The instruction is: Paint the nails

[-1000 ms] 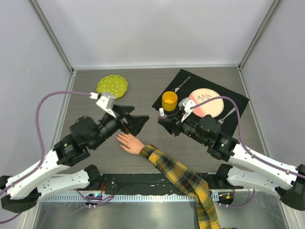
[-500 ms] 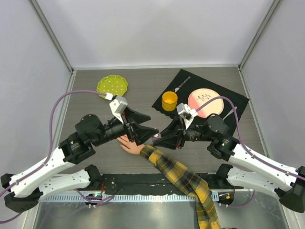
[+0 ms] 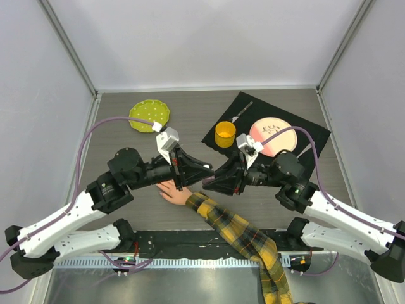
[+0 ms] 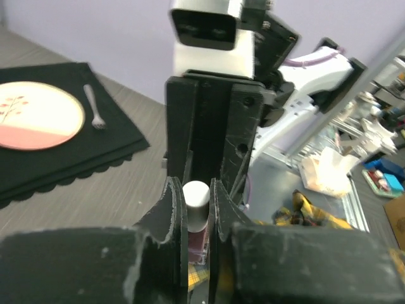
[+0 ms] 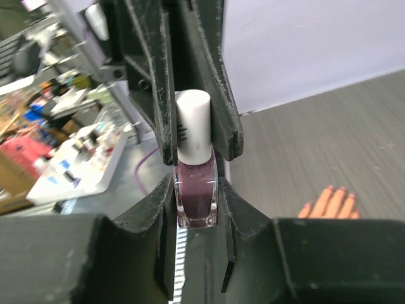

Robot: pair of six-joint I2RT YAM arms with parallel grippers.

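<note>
The mannequin hand (image 3: 169,189) lies by the middle of the table's (image 3: 190,104) near edge, with its sleeve (image 3: 243,237) running off that edge. Above it, the left gripper (image 4: 195,193) and right gripper (image 5: 195,190) meet on one bottle (image 5: 195,199). A mat (image 3: 310,130) in the far right corner bears a cup (image 3: 225,133) and a plate (image 3: 269,130). A dish (image 3: 149,114) sits far left.

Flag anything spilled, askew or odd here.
Nothing stands out. The polish bottle is held with the right claw on its glass and the left claw on its white cap; no spill shows on the table.

Green plate (image 3: 149,114) far left; yellow cup (image 3: 225,133), pink plate (image 3: 269,130) on black mat (image 3: 253,107).
</note>
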